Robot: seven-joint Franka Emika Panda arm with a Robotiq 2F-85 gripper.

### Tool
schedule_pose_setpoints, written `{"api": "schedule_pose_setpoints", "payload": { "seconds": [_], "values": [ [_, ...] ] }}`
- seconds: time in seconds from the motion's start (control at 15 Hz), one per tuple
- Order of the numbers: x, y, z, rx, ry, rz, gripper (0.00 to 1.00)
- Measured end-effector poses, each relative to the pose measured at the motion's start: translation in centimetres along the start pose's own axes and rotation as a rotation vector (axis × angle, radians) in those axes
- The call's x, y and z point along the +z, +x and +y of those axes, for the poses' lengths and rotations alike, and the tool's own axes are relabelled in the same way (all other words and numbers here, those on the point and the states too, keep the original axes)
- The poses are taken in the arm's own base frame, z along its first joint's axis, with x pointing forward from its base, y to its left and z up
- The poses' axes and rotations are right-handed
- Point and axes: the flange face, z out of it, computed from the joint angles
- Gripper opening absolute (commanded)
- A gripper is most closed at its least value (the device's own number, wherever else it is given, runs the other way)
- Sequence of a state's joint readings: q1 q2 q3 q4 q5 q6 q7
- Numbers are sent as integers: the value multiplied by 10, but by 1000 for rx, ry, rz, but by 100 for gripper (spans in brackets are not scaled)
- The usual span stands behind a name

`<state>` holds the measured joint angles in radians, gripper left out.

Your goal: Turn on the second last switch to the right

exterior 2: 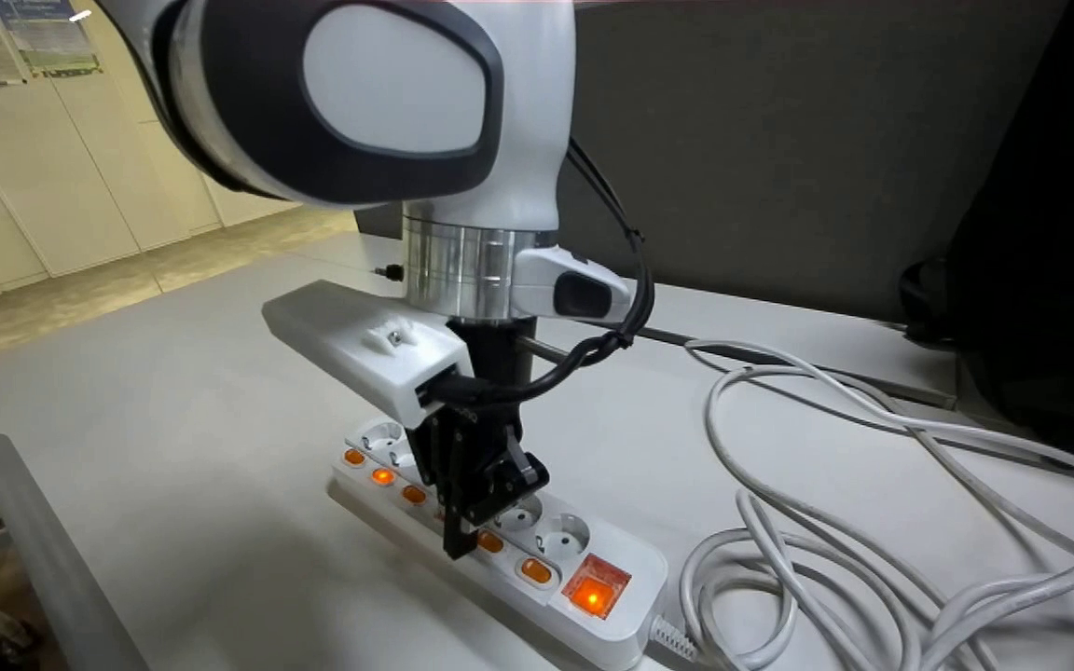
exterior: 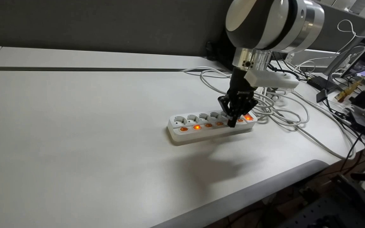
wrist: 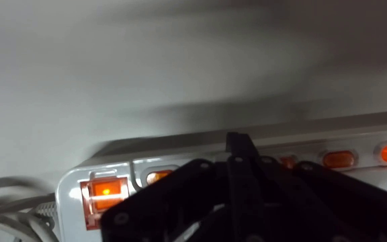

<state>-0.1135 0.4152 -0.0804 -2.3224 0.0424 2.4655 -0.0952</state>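
The long white power strip (exterior: 212,134) lies on the table with a row of small orange-red switches; it also shows in an exterior view (exterior 2: 518,596) and the wrist view (wrist: 71,215). The second last switch (exterior 2: 490,540) shows partly beside my fingertips without a bright glow. My gripper hides it in the wrist view. The end switch (exterior 2: 535,570) of the row is also without a bright glow. My gripper (exterior: 231,123) points down with its fingers together and nothing between them. Its tips (exterior 2: 460,545) are right at the second last switch; I cannot tell whether they touch it.
A large lit orange main switch (exterior 2: 596,596) sits at the cable end of the strip. One small switch (exterior: 197,127) near the far end glows brightly. White cables (exterior: 274,107) lie coiled beside the strip. The table's front edge (exterior: 249,193) is nearby.
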Motion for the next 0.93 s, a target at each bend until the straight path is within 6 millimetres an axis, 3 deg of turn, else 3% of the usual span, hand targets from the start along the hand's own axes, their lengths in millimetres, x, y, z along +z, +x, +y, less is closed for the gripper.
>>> {"api": "schedule_pose_setpoints", "payload": {
  "seconds": [0.27, 0.93],
  "values": [
    [-12, -1, -17, -56, -24, 35, 0],
    [-14, 1, -11, -54, -31, 66, 0]
  ]
}}
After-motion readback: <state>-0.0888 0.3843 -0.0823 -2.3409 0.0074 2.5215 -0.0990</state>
